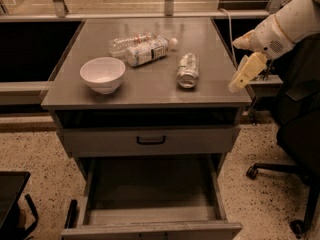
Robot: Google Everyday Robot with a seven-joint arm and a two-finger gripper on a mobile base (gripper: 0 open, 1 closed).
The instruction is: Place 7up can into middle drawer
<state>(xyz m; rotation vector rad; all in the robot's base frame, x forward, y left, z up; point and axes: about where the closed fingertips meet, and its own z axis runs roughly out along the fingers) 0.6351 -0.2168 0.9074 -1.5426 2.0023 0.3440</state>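
Observation:
The 7up can (188, 70), silvery with pale green print, lies on its side on the grey cabinet top (150, 91), its shiny end toward me. The middle drawer (150, 194) is pulled out below, its grey floor bare. My gripper (244, 74) hangs at the cabinet's right edge, to the right of the can and apart from it, pale fingers pointing down-left. It holds nothing that I can see.
A white bowl (102, 74) stands at the left of the top. Two clear plastic bottles (140, 48) lie at the back middle. A shut drawer front with a black loop handle (151, 140) sits above the open drawer. An office chair base (280, 179) stands at the right.

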